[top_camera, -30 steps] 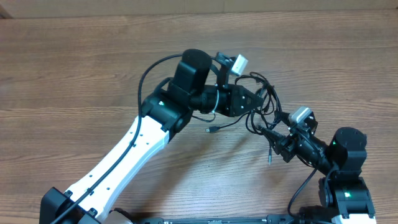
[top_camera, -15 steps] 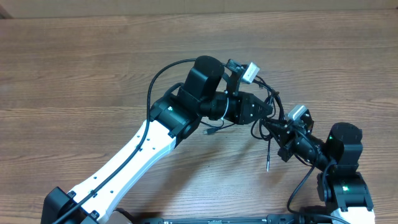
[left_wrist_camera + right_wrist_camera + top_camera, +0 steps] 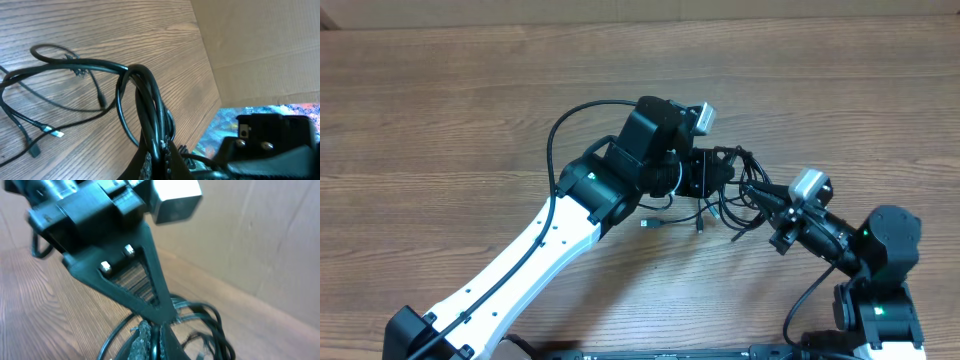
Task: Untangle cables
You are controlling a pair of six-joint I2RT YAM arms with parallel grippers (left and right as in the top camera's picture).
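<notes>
Item: cables (image 3: 145, 95), a black tangle, sitting mid-right over the wooden table (image 3: 470, 120), crowded between both tools.
- Left gripper (image 3: 725, 178) is clamping the bundle.
- Right gripper (image 3: 752, 190) is pressing closed into it; whether it is pinching a cord is unclear.
- Bundle is running left-right.
- Plug ends (image 3: 647, 222) are trailing leftward.
- Cardboard wall (image 3: 260, 45) is standing behind.

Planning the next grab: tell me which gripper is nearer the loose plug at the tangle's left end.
Left. The left gripper, shut on the cables, sits just up-right of the plug; the right gripper grips them farther right.
</notes>
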